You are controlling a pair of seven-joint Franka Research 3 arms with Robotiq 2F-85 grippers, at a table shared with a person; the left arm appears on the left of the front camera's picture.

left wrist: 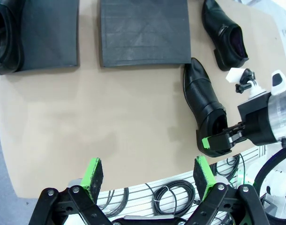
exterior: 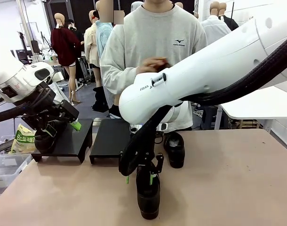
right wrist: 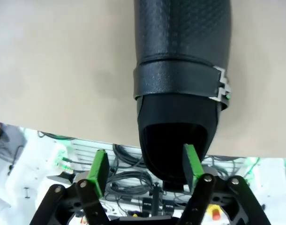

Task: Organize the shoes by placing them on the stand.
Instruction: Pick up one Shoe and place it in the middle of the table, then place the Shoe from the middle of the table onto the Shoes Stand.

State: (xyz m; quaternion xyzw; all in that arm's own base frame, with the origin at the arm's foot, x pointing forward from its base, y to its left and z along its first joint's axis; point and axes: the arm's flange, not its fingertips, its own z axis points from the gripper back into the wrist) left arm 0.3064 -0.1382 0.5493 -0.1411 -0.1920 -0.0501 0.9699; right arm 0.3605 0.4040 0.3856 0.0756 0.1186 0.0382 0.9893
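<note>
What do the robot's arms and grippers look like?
The left arm and right arm are white and rounded; the right carries a black ribbed hose and dark lettering. The left gripper and right gripper are black, two-fingered, with green pads.

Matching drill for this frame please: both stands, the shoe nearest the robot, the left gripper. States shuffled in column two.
1 left stand
2 right stand
3 shoe nearest the robot
4 left gripper

A top bare
B open, holding nothing
C carries one shoe
D on the table, right gripper at its heel

Pairs: 1-C, 2-A, 3-D, 4-B
</note>
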